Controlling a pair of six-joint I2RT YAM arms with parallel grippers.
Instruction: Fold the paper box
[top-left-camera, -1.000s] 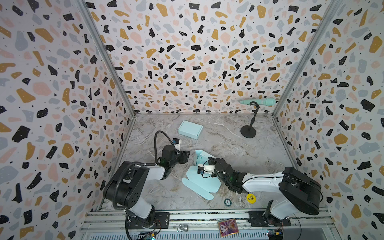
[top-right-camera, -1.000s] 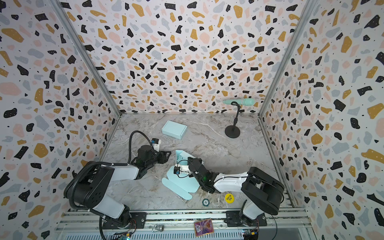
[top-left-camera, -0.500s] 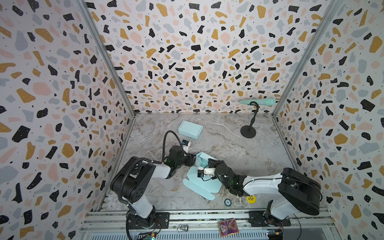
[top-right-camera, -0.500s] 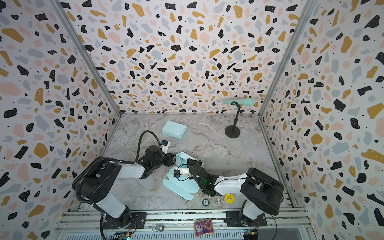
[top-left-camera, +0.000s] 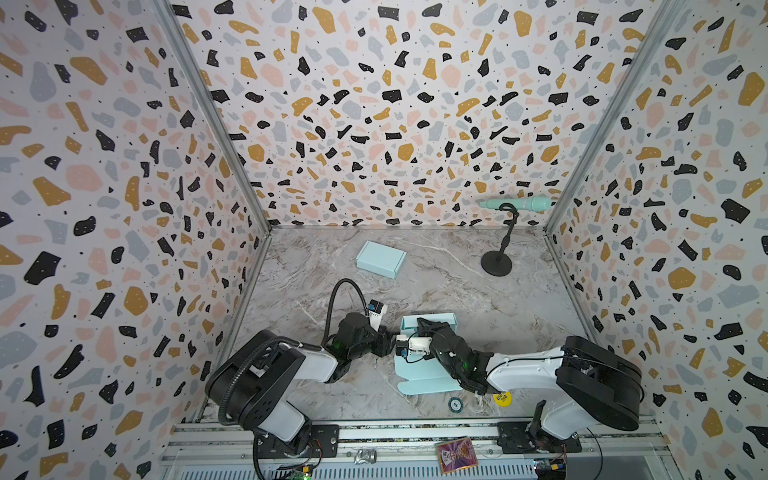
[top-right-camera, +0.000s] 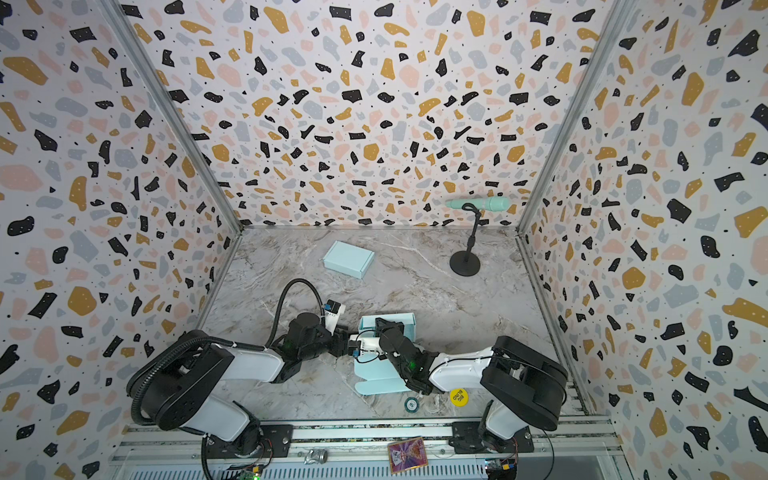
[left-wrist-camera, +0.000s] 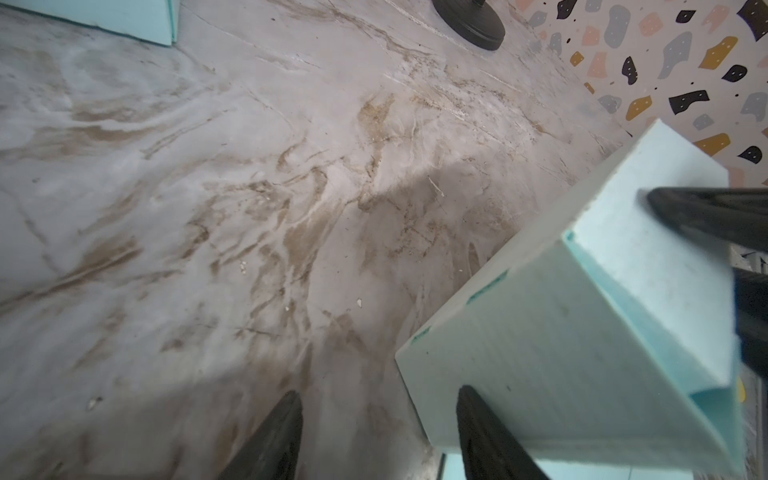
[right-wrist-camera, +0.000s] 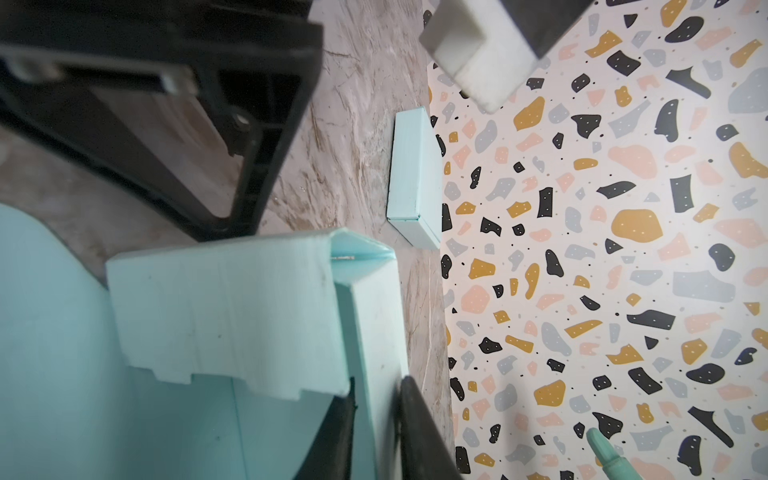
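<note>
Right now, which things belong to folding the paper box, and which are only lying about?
Job: half-folded paper box, right gripper pinching its wall, open left gripper beside it.
Lying about: closed box, microphone stand, yellow sticker, round token, card.

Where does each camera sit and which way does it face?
Top views: high in front, looking down on the table; both arms show, left gripper and right gripper at the paper box.
Left wrist: low, facing across the table; its open fingers show.
Right wrist: facing the back wall; its fingers pinch the box wall.
Shared: both wrist views show the paper box and finished box.
</note>
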